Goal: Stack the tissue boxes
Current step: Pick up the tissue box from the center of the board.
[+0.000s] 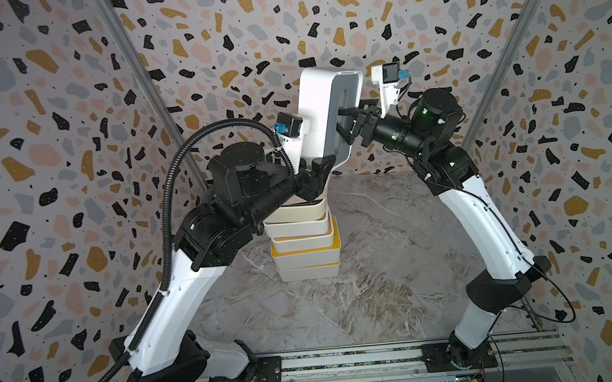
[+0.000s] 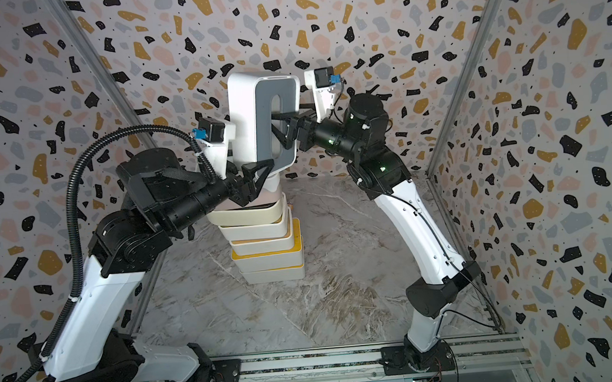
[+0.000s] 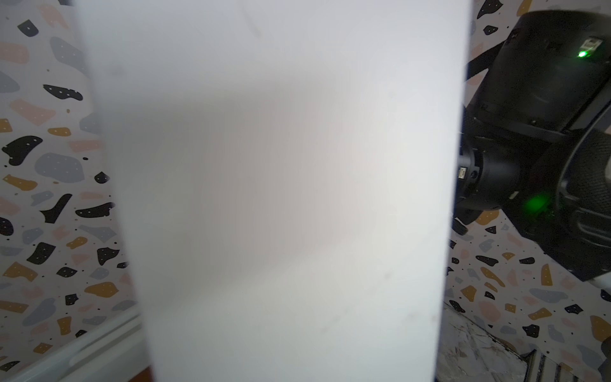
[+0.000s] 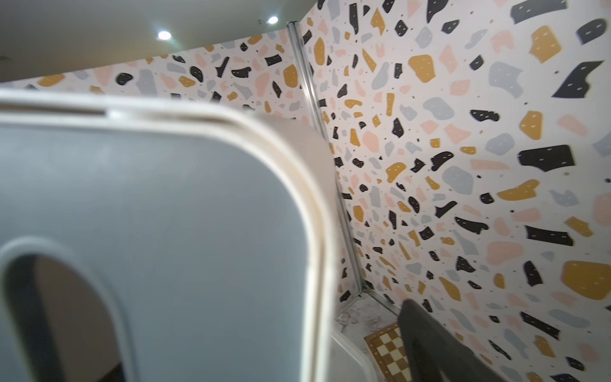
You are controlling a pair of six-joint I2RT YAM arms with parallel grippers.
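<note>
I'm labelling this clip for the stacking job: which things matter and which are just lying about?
Job: grey-lidded tissue box, held on end by the left gripper; stack of tissue boxes below it; open right gripper at its lid.
Lying about: chessboard, seen only in the right wrist view.

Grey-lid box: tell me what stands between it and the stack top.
Only the left gripper, shut on the lower end of the box, sits just above the stack. Nothing else visible.

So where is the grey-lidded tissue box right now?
The grey-lidded tissue box is upright on end above the stack, mid-scene in both top views, its lower end in the left gripper.
</note>
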